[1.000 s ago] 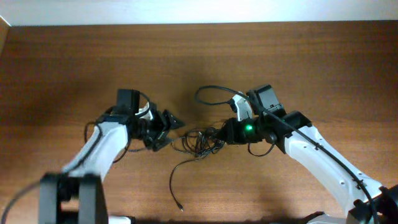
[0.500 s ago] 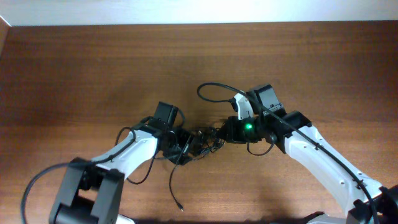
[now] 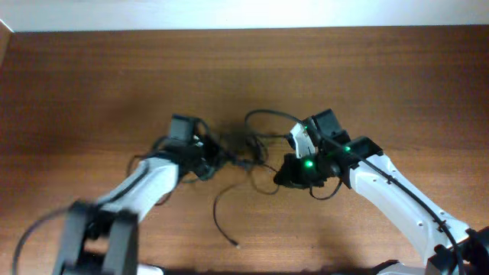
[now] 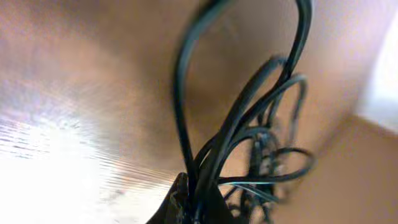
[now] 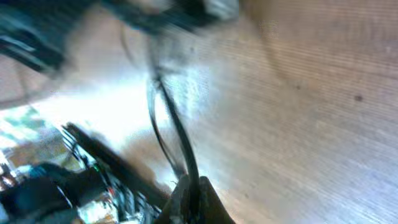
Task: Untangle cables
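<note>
The thin black cables (image 3: pixel 246 150) are stretched in a loose tangle between my two grippers at mid-table. One loop arcs toward the back (image 3: pixel 263 114), and a free tail curls toward the front and ends in a small plug (image 3: pixel 238 245). My left gripper (image 3: pixel 216 155) is shut on the left side of the tangle. In the left wrist view several cable loops (image 4: pixel 245 134) rise out of its shut fingertips (image 4: pixel 194 205). My right gripper (image 3: pixel 280 179) is shut on a cable strand (image 5: pixel 169 121) that runs up from its fingertips (image 5: pixel 189 194).
The brown wooden table (image 3: pixel 397 84) spreads out on all sides. A pale wall strip (image 3: pixel 244 14) runs along the back edge. The arms' own thicker black wiring hangs beside the left arm (image 3: pixel 149 156) and the right arm (image 3: pixel 328 191).
My left gripper reached into the tangle, shut on it and drew back to the left. The right gripper shifted slightly toward the front. The bundle spread out and the free tail slid right.
</note>
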